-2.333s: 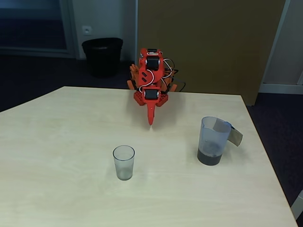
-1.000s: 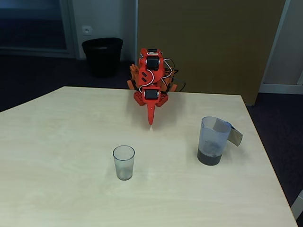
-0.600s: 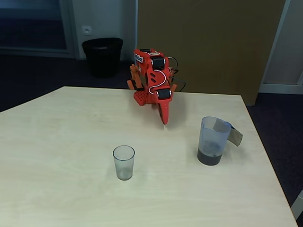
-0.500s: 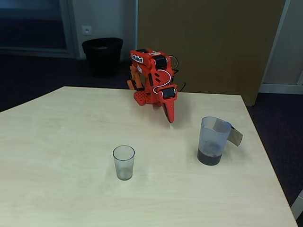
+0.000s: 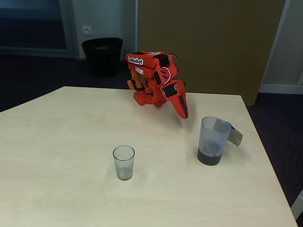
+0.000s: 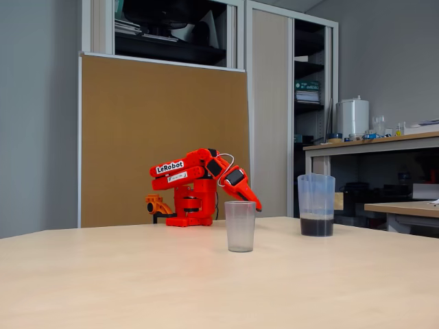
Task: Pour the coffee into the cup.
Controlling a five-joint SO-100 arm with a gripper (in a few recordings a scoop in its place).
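Observation:
The cup (image 5: 123,162) (image 6: 239,225), a small clear grey-tinted tumbler, stands upright near the table's middle and looks empty. To its right in both fixed views stands a larger translucent jug (image 5: 214,140) (image 6: 316,204) with a handle, holding a shallow layer of dark coffee (image 5: 209,156) (image 6: 316,225). My red gripper (image 5: 183,113) (image 6: 256,205) hangs above the table behind and left of the jug, pointing down toward it, apart from it. Its fingers lie together with nothing between them.
The arm's base (image 5: 144,97) sits at the table's far edge. A black bin (image 5: 102,56) stands on the floor behind the table, and a brown board (image 6: 161,137) rises behind the arm. The pale wooden table (image 5: 57,142) stretches wide to the left.
The arm has turned from facing straight forward toward the right, and the gripper has swung out toward the jug. Cup and jug have stayed in place.

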